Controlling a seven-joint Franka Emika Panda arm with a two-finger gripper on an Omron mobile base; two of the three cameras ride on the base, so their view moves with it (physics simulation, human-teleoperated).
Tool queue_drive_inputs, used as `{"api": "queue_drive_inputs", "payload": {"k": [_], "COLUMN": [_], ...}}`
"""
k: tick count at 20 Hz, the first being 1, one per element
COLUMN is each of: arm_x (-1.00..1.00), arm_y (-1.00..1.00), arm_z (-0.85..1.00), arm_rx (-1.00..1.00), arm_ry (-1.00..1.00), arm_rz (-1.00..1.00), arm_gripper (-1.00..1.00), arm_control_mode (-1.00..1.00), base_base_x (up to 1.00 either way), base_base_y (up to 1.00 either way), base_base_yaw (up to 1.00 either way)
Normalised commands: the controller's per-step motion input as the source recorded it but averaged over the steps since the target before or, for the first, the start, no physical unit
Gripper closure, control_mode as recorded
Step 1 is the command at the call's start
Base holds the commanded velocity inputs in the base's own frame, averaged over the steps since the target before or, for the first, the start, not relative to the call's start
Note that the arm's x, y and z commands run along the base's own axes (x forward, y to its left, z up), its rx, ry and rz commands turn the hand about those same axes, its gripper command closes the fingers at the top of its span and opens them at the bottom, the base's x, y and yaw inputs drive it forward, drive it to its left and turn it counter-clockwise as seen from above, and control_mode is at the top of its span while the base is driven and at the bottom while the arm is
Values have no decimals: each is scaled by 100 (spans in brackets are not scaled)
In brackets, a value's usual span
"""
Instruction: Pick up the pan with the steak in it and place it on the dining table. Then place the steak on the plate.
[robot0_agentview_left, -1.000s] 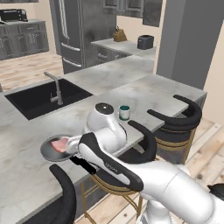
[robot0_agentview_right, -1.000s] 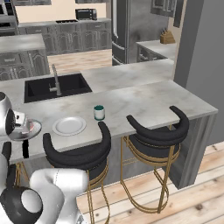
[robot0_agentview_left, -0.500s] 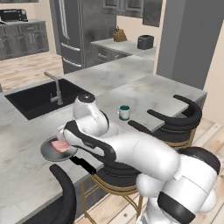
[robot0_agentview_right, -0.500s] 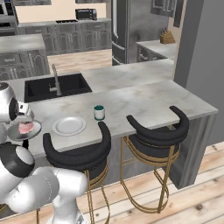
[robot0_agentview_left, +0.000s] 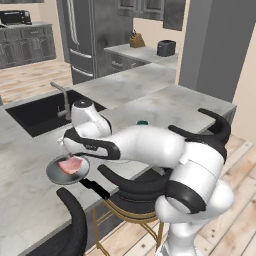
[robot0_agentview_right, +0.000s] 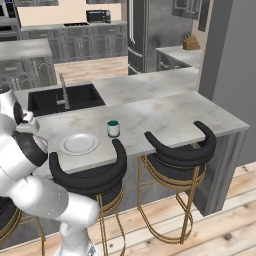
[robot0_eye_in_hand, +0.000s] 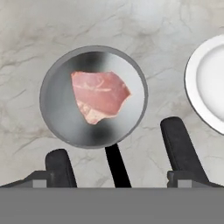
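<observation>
in the hand view the gripper (robot0_eye_in_hand: 120, 153) stands wide apart, its fingers (robot0_eye_in_hand: 179, 146) either side of the pan's black handle without touching it. the pan (robot0_eye_in_hand: 93, 97) rests on the dining table (robot0_eye_in_hand: 39, 35), the steak (robot0_eye_in_hand: 99, 95) inside; the plate (robot0_eye_in_hand: 209, 83) lies just beside, at 3 o'clock.

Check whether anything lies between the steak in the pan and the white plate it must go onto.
Nothing visible does. In the hand view the steak lies in the pan on the dining table, and bare marble separates the pan's rim from the plate. The cup stands beyond the plate.
</observation>
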Motion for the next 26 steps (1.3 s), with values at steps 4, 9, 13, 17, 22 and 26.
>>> {"api": "queue_drive_inputs", "payload": {"k": [4,9,13,17,22,26], "arm_x": [13,34,28,2,10,25], "arm_y": [14,25,26,8,14,17], "arm_z": [-24,-34,-39,-16,-8,-23], "arm_rx": [0,-1,-6,-3,-3,-4], "arm_ry": [8,6,2,0,0,0], "arm_rz": [0,0,0,0,-1,-2], "arm_gripper": [-100,-100,-100,-100,-100,-100], "arm_control_mode": [-100,-100,-100,-100,-100,-100], "base_base_x": [0,0,0,0,0,0], "base_base_y": [0,0,0,0,0,0], "base_base_yaw": [0,0,0,0,0,0]}}
